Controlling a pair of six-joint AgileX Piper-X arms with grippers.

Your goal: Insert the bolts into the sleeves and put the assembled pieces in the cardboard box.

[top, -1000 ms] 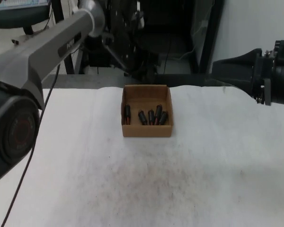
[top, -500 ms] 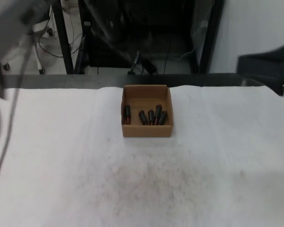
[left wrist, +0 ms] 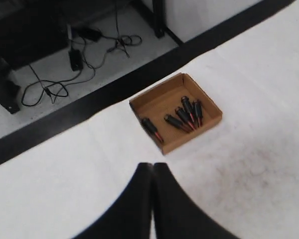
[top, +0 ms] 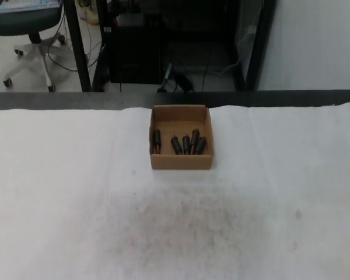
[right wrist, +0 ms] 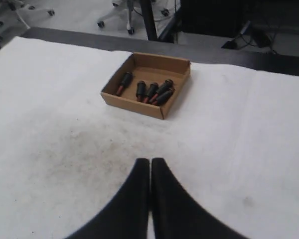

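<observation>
**A:** Where are the assembled pieces [top: 187, 143]?

**B:** All five lie flat inside the cardboard box [top: 181, 161]. Four are bunched toward one side wall, touching or nearly so. The fifth lies alone near the opposite wall, apart from the bunch. Each is dark with a bit of red showing.

**A:** And the box itself?

**B:** It stands upright with its top open on the white cloth [top: 291, 175] spread over the tabletop [top: 315, 96]. Its far wall is just beside the tabletop's bare dark edge. On the near side of the box the cloth carries a greyish smudged patch [top: 186, 216].

**A:** What about the left claw [left wrist: 152, 166]?

**B:** It is clenched, with the two fingers pressed flat together and nothing between them. It hangs over bare cloth on the near side of the box, well apart from it.

**A:** The right claw [right wrist: 150, 162]?

**B:** The same: fingers squeezed together and grasping nothing. It is also over the cloth on the near side of the box, with the smudged patch lying between it and the front wall.

**A:** Anything beyond the box?

**B:** Past the dark edge is the floor, with an office chair [top: 29, 26] and loose cables [left wrist: 65, 82]
</observation>
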